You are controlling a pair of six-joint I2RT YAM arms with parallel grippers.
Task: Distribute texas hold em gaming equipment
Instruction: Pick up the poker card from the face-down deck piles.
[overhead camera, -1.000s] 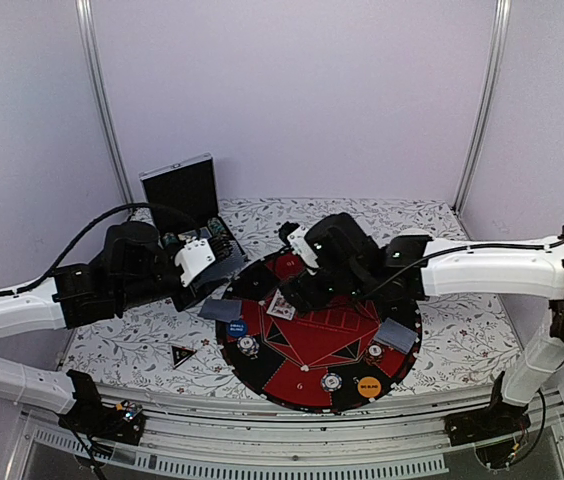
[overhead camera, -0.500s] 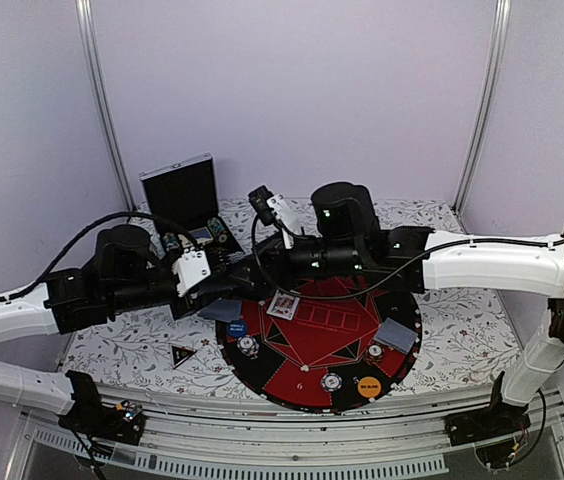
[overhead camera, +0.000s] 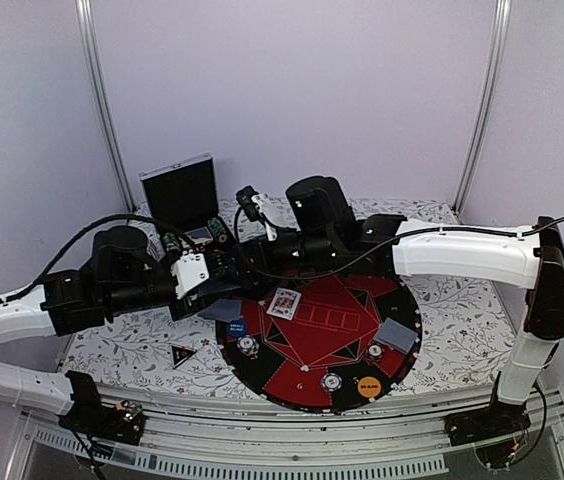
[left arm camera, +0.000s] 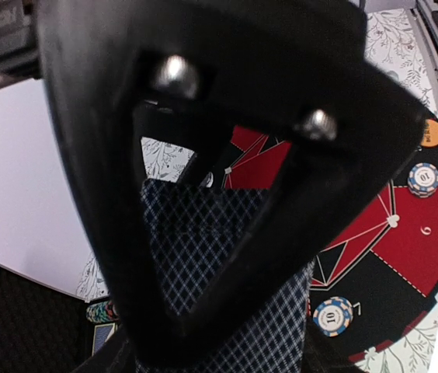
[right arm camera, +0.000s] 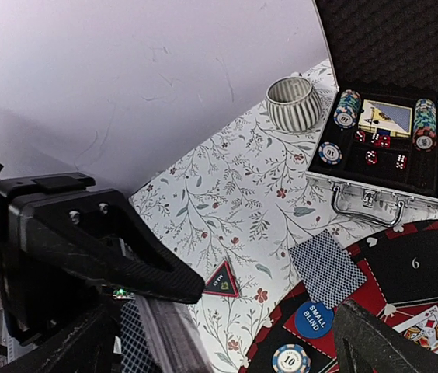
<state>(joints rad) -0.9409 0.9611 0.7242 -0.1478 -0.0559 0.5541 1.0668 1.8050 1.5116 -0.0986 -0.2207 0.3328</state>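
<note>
- Poker chips [overhead camera: 248, 345] loose on mat [overhead camera: 307, 340]: three.
- Blind buttons: one blue button [overhead camera: 237, 326], one orange button [overhead camera: 368, 385].
- Face-down cards [overhead camera: 396, 333]: two lying flat, a stack held.
- Face-up card [overhead camera: 282, 303]: one.
- Triangular marker [overhead camera: 182, 354]: one.
- Chip stacks [right arm camera: 425, 116] in case [right arm camera: 382, 39]: two.

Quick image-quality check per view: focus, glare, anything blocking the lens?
Left wrist: its own fingers fill the frame, dark and soft, and the view is tilted; the card pattern and chip numerals read fine. Right wrist: sharp, case contents legible, no glare. Top external: even light, slightly grainy, mat partly hidden.
</note>
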